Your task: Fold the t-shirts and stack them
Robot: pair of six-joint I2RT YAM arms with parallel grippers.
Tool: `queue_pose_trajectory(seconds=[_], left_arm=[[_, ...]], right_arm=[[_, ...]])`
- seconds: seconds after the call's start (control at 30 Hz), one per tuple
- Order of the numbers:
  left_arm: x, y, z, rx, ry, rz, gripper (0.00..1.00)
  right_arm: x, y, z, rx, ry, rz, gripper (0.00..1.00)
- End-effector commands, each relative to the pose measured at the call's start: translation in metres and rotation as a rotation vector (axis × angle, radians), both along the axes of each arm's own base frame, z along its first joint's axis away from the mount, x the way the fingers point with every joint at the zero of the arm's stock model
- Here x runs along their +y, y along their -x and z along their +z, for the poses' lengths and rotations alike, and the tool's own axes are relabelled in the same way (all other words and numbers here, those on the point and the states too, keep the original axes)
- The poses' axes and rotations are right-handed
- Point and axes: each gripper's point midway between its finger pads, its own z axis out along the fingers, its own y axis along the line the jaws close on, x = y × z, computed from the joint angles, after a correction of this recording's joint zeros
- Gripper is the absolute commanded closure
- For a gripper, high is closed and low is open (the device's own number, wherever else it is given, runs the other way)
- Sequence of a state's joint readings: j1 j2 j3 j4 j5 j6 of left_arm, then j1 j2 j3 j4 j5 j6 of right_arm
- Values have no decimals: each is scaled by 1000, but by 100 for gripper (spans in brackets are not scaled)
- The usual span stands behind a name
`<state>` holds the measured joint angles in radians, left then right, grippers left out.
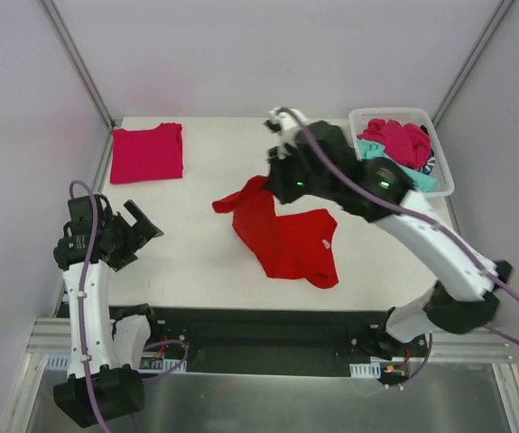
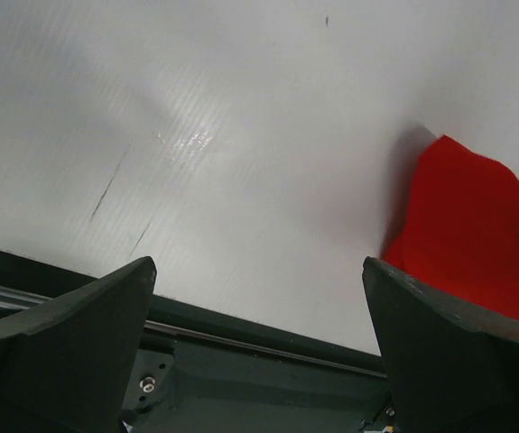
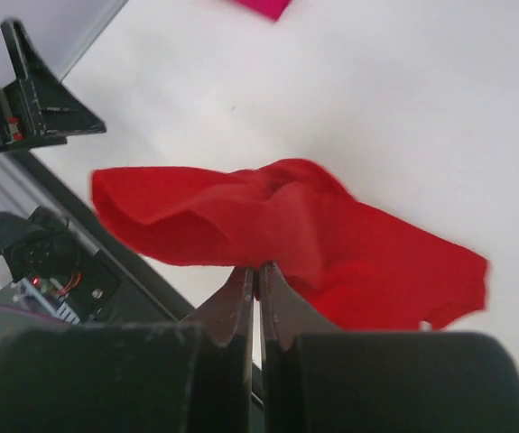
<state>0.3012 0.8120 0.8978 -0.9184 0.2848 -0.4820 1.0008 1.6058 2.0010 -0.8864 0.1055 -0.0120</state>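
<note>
Metal sheet (image 1: 268, 397) fills the nearest strip at 6 o'clock. Behind it a black rail (image 1: 259, 327) carries both arm bases along the near edge of the table (image 1: 196, 262). The table top is matt white and faintly ribbed in the left wrist view, with a patch of glare and two thin dark scuff marks (image 2: 110, 191) close to its near edge.

At about 8 o'clock the left gripper (image 2: 259, 269) hangs over the table's edge, its jaws spread wide with nothing between them. The red t-shirt (image 1: 286, 239) lies crumpled around the middle of the table, spreading toward 5 o'clock, apart from the left gripper. The right gripper (image 3: 257, 271) reaches in from 4 o'clock and is pinched tight on a fold of the red t-shirt. It holds that part up off the surface while the rest lies on the table.

Farther back, at 10 o'clock, a folded magenta-pink t-shirt (image 1: 146, 152) lies squared in the far left corner. At 2 o'clock a white lattice basket (image 1: 390, 111) stands in the far right corner, holding a bunched magenta t-shirt (image 1: 399, 140) on top of a teal t-shirt (image 1: 419, 178). Pale, plain walls (image 1: 268, 54) close the space on three sides, with slim metal struts (image 1: 80, 63) running up the two far corners.
</note>
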Motion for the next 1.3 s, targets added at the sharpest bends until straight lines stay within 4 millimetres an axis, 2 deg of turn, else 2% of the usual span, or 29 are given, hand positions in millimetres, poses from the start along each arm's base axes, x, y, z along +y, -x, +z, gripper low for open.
queue_pose_trajectory(seconds=[0.0,0.03,0.07,0.13,0.17,0.3,0.4,0.47,0.53,0.57,0.67,0.7,0.73,0.77,0.8,0.87,0.9,0.93,1.0,1.03,1.07,1.13,1.2,1.27], left_arm=[[-11,0,0,-2,32,-17,1],[-21,1,0,0,28,-61,1],[-25,-1,-1,0,16,-73,1],[-31,-2,-4,22,-18,-68,1],[-42,-2,-5,26,-18,-107,1],[-63,-7,-10,53,-28,-156,1],[-73,-7,-14,67,-48,-185,1],[-75,-8,-15,68,-58,-191,1],[-76,-8,-16,71,-63,-199,1],[-76,-8,-16,71,-65,-198,1],[-74,-7,-17,66,-74,-198,1],[-74,-6,-18,68,-78,-205,1],[-74,-5,-19,71,-79,-204,1],[-73,-5,-19,71,-81,-204,1],[-73,-5,-20,74,-82,-203,1],[-70,-4,-21,76,-92,-195,1],[-70,-3,-21,74,-94,-195,1],[-69,-3,-21,72,-97,-197,1],[-69,-3,-20,73,-99,-199,1],[-69,-2,-20,78,-99,-200,1],[-69,-3,-18,74,-99,-201,1],[-69,-1,-18,77,-101,-203,1],[-65,-2,-17,73,-120,-193,1],[-65,-3,-15,70,-122,-194,1]], right_arm=[[-91,6,34,-148,-16,-186,99],[-110,9,18,-128,40,-216,99],[-129,5,13,-120,60,-269,99],[-162,8,3,-112,92,-338,99],[-179,5,-17,-83,141,-384,99],[-236,7,-25,-108,182,-547,99],[-257,10,-23,-112,198,-604,99],[-256,5,-25,-104,216,-603,99],[-246,1,-26,-86,209,-576,99],[-238,-6,-32,-61,224,-560,99],[-209,-16,-42,-17,201,-493,99],[-195,-24,-52,6,218,-465,99],[-183,-28,-52,5,226,-438,99],[-165,-27,-54,7,240,-387,99],[-144,-32,-72,51,291,-334,99],[-105,-27,-66,41,294,-222,99],[-82,-28,-90,91,357,-159,99],[-57,-21,-76,62,332,-97,99],[-33,-16,-83,62,373,-29,99],[-13,-11,-93,62,396,11,99],[-2,-11,-83,43,370,22,99],[10,-8,-84,40,368,33,99],[14,-10,-80,35,348,29,99],[11,-10,-76,23,344,23,94]])
